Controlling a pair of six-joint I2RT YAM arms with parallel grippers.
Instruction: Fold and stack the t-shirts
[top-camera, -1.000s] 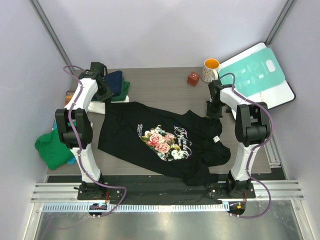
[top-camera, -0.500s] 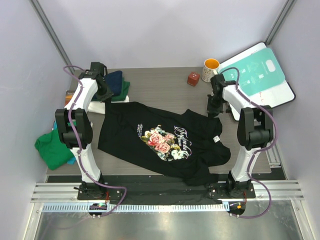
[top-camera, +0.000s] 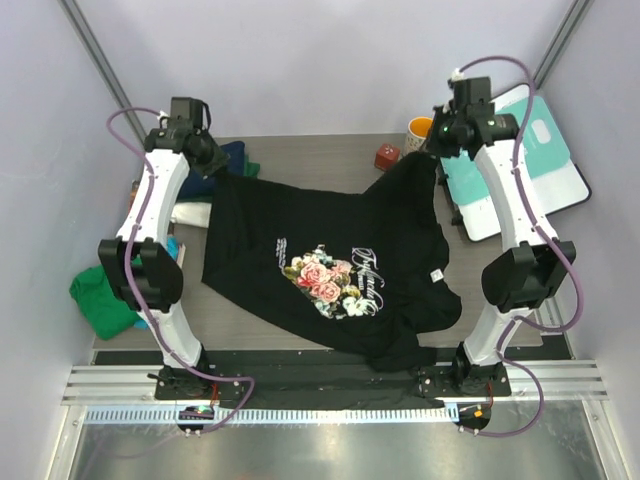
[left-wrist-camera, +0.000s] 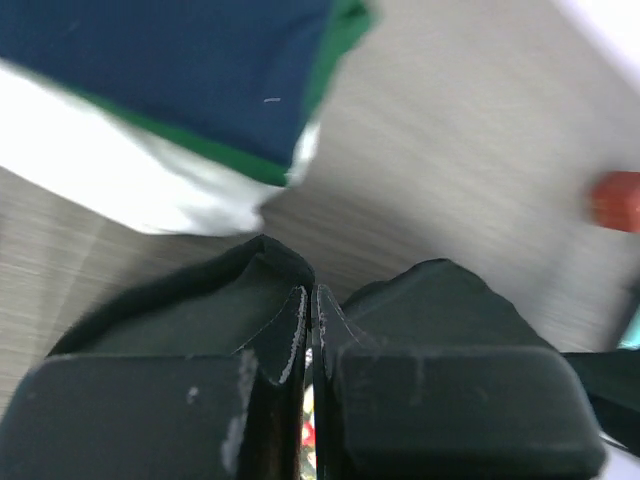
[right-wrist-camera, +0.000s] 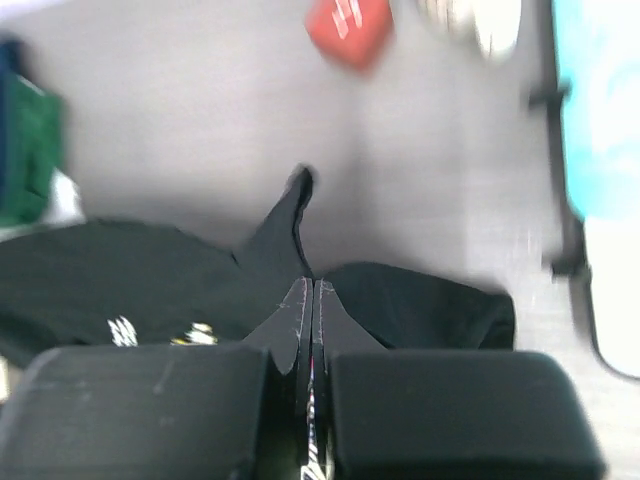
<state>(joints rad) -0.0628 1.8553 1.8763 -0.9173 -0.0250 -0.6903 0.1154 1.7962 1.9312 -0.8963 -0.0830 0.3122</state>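
The black t-shirt with the pink rose print (top-camera: 330, 275) lies print up across the table, its far edge lifted at both corners. My left gripper (top-camera: 216, 166) is shut on the far left corner, as the left wrist view (left-wrist-camera: 312, 300) shows. My right gripper (top-camera: 436, 156) is shut on the far right corner and holds it higher, as the right wrist view (right-wrist-camera: 312, 290) shows. A folded navy t-shirt (left-wrist-camera: 150, 60) lies on a green one (top-camera: 250, 168) at the far left. Another green t-shirt (top-camera: 103, 300) is bunched at the left edge. No teal t-shirt shows clearly.
An orange-lined mug (top-camera: 421, 131) and a small red cube (top-camera: 386, 157) stand at the back, close to my right gripper. The teal-and-white board (top-camera: 515, 160) lies at the back right. A white sheet (top-camera: 190, 213) sticks out under the folded stack.
Both grippers have risen and moved toward the back with the shirt's far corners. The right arm has risen much more, and the shirt's far edge is now pulled up and stretched.
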